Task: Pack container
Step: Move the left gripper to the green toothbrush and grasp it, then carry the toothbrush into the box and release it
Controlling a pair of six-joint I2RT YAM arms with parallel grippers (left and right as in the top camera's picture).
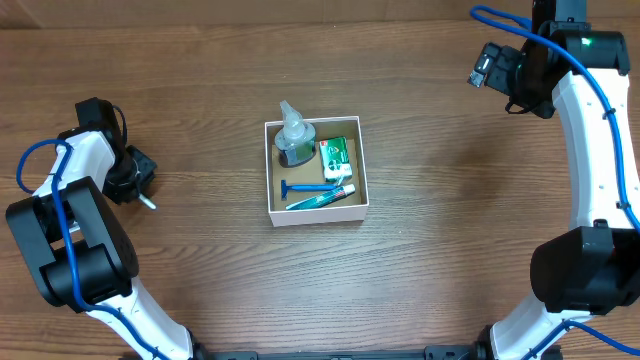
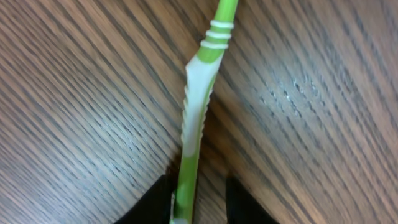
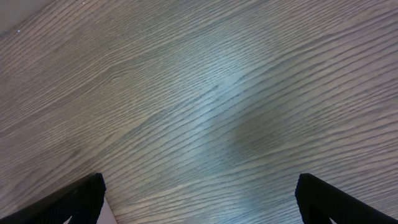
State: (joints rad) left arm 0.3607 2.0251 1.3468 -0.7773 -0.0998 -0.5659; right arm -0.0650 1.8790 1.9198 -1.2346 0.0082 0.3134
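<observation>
The container [image 1: 363, 163] is a shallow square box with white walls, at the table's middle. It holds a clear bottle [image 1: 295, 138], a green packet [image 1: 335, 158], a blue razor [image 1: 303, 187] and a toothpaste tube [image 1: 322, 197]. A green and white toothbrush [image 2: 198, 106] lies lengthwise between my left gripper's fingers [image 2: 199, 202]. The fingers are narrowly apart, the left one against the handle, with a small gap on the right. In the overhead view the left gripper [image 1: 140, 188] is far left of the container, with the brush almost wholly hidden under it. My right gripper [image 3: 199, 199] is wide open and empty, high at the back right [image 1: 492, 66].
Bare wooden table surrounds the container. The left arm's body [image 1: 75, 240] fills the front left corner. The right arm [image 1: 600, 170] runs along the right edge.
</observation>
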